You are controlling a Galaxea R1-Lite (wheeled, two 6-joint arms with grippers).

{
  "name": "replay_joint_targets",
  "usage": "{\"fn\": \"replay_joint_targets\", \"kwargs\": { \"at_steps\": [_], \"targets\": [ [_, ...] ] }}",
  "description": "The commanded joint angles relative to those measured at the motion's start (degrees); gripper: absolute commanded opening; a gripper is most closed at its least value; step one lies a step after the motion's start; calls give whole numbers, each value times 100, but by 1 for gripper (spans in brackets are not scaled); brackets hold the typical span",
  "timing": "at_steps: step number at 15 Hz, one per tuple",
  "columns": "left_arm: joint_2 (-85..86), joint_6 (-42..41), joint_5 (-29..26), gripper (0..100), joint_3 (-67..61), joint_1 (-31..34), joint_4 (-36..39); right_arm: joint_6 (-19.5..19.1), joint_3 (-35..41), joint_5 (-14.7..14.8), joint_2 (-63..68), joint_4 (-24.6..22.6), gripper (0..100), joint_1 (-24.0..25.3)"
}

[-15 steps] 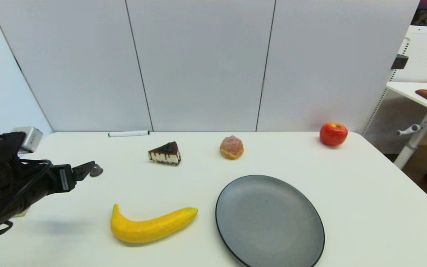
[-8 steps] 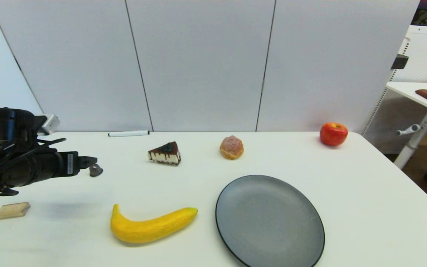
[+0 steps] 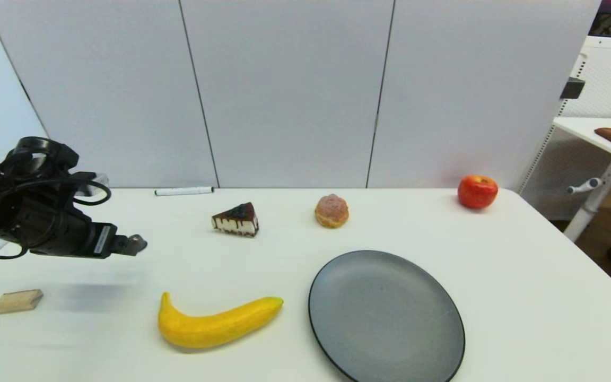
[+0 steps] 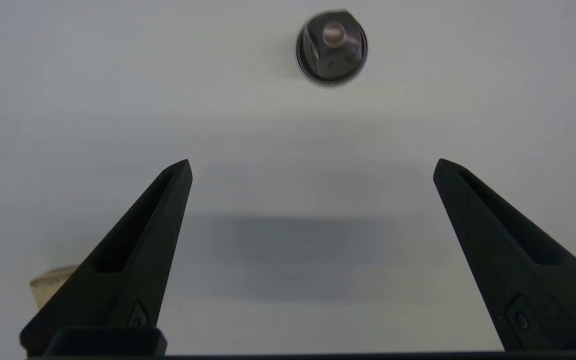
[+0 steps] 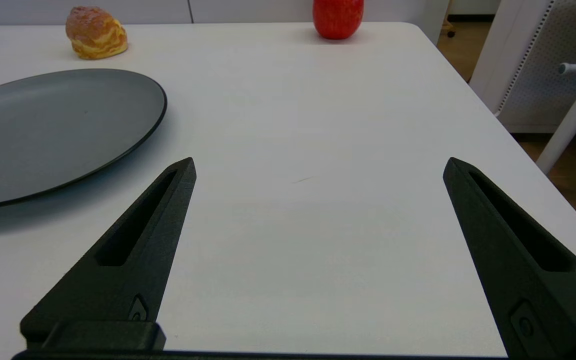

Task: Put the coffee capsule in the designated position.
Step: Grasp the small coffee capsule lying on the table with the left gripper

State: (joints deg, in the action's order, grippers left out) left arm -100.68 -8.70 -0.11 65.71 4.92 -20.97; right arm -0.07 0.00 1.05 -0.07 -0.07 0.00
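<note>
- The left tool [image 4: 310, 167] is held above the left part of the white desk [image 3: 523, 276], pointing down at the surface; its two black fingers [image 4: 138, 250] are spread wide apart, with nothing between them.
- The coffee capsule [image 4: 332, 47] is seen standing on the bare desk beyond the fingertips, clear of both fingers; in the head view it is mostly hidden behind the tip of the left tool [image 3: 134, 244].
- A shadow is cast on the desk under the left tool.
- A small tan block [image 3: 18, 301] lies near the desk's left front edge, well apart from the capsule; a corner of it is seen beside one finger in the left wrist view.
- A banana [image 3: 215, 323] lies in front of the capsule's spot, and a grey plate [image 3: 385, 318] lies to its right.
- A cake slice [image 3: 236, 219], a cream puff [image 3: 331, 210] and a red apple [image 3: 477, 191] stand farther back, with a white marker [image 3: 184, 190] at the desk's rear edge.
- The right tool [image 5: 318, 167] is kept over the right side of the desk, beside the plate [image 5: 43, 125], its fingers wide apart and empty.
</note>
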Motion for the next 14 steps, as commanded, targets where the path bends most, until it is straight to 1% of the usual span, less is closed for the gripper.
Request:
{"fn": "replay_joint_targets", "kwargs": {
  "at_steps": [1,8,12,14],
  "targets": [
    [-435,-35,2,100,408,17,-13,-1,0,1,7,-1,100,0],
    [-1076,-175,-7,100,1067,8,-30,-1,0,1,7,-1,100,0],
    [-1243,-167,-253,100,1076,8,-21,-1,0,1,7,-1,100,0],
    [-1331,-158,-261,100,1076,-18,-30,-1,0,1,7,-1,100,0]
  ]
}}
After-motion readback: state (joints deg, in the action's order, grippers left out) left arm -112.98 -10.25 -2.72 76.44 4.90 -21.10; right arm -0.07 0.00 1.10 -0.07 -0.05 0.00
